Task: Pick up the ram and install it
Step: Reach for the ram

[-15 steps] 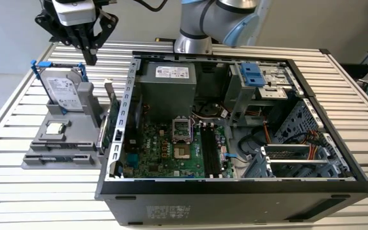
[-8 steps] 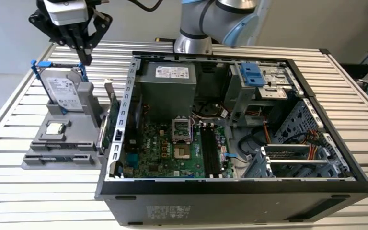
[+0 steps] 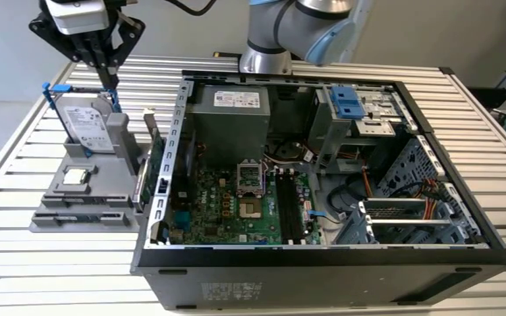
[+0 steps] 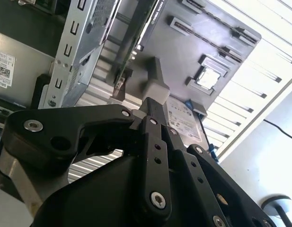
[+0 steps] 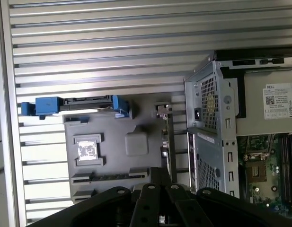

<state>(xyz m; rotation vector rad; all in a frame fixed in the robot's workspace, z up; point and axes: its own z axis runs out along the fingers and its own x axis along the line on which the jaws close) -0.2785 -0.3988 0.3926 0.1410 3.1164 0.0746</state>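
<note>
The ram is a thin board standing on edge in a long low slot at the front of the grey holder. The first wrist view looks down on the ram's narrow edge. My gripper hangs above the back of the holder, over the upright hard drive and behind the ram. Its black fingers point down, pressed together with nothing between them. The motherboard's black memory slots lie inside the open case.
A small silver processor chip sits in the holder. The open case fills the slatted table's middle and right, with the power supply at the back and a drive cage on the right. The arm's base stands behind the case.
</note>
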